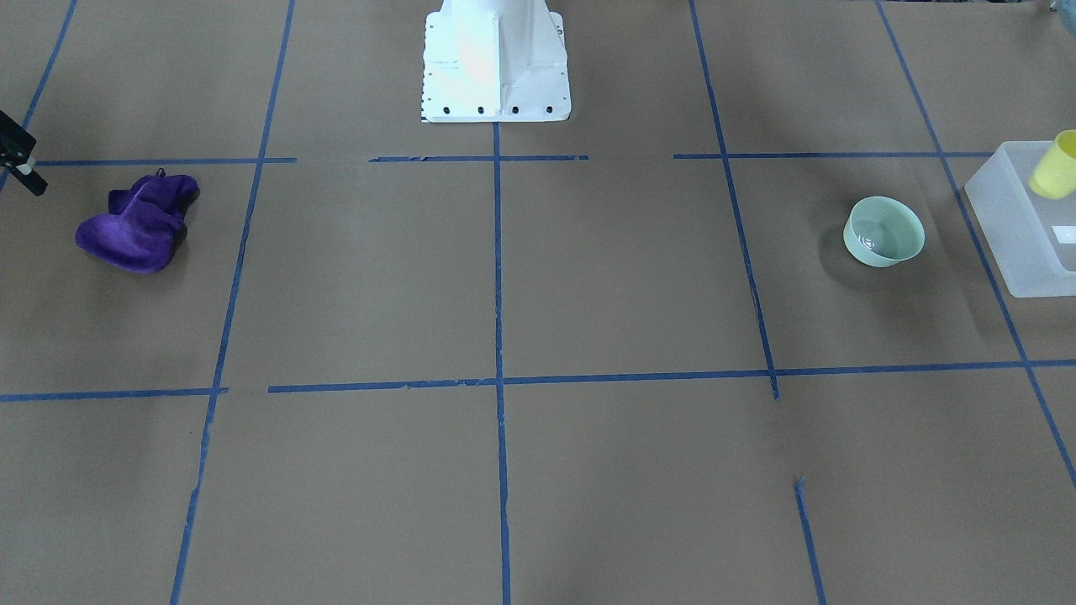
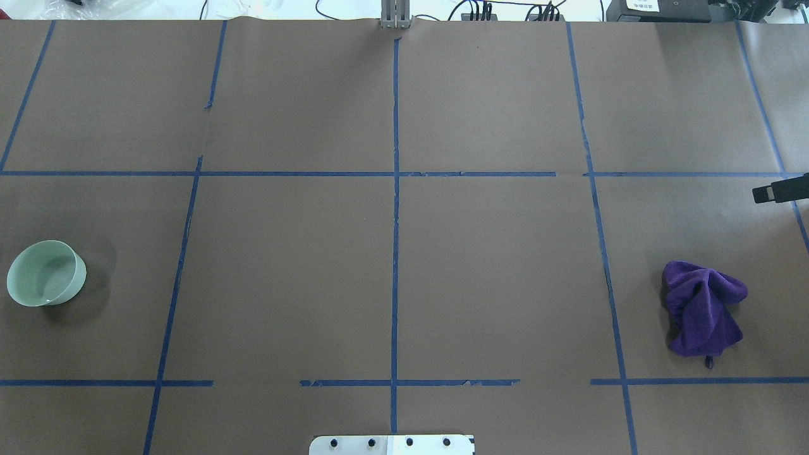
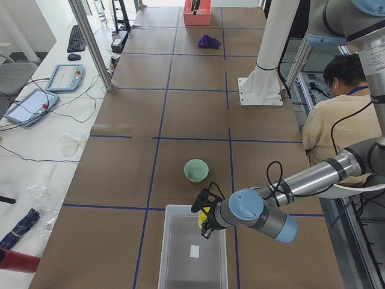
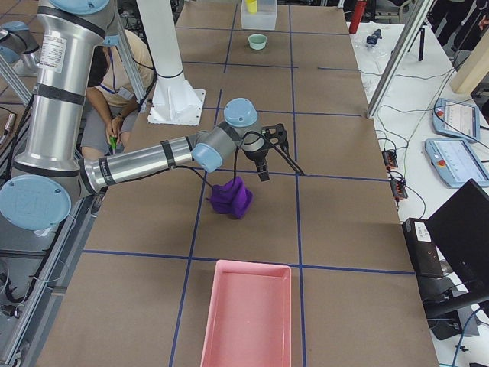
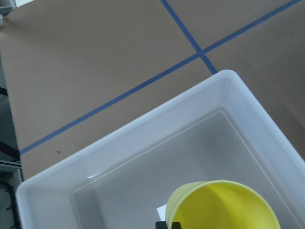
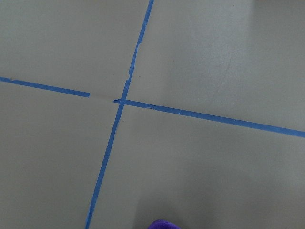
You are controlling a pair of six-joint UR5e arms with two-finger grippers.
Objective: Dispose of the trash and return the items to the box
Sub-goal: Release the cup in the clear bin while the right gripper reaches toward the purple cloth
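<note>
Nearest, at the left end of the worktop (image 2: pixel 493 272): the frosted whitish box (image 3: pixel 180 241), top uncovered, long side running along the worktop, a small white label (image 3: pixel 194 251) lying on its floor.

Just over the box's far end: the left pincer (image 3: pixel 203 220), clamped on the yellow cup (image 1: pixel 1056 166). Holds the cup tilted, mouth toward the wrist camera, above the inside of the box and clear of its floor. Shows two black fingertips (image 5: pixel 167 224) at the cup's rim in the wrist view.

Next along, near the box but apart from it: the mint-green bowl (image 1: pixel 883 231). Stands upright on the brown paper, mouth up, touching nothing else.

Farther on, at the middle of the worktop's robot side: the white robot base (image 3: pixel 260 90), among blue tape lines (image 2: pixel 395 253) crossing the paper in a grid.

Beyond that, toward the right end: the purple cloth (image 2: pixel 703 309), crumpled in a heap, well apart from bowl and box.

Near the cloth, hanging clear of it: the right pincer (image 2: pixel 768 193). Appears as a dark tip at the edge of the overhead and front views; spread wide open.

Farthest, at the right end: a pink tray (image 4: pixel 248 321), flat on the worktop, apart from the cloth.
</note>
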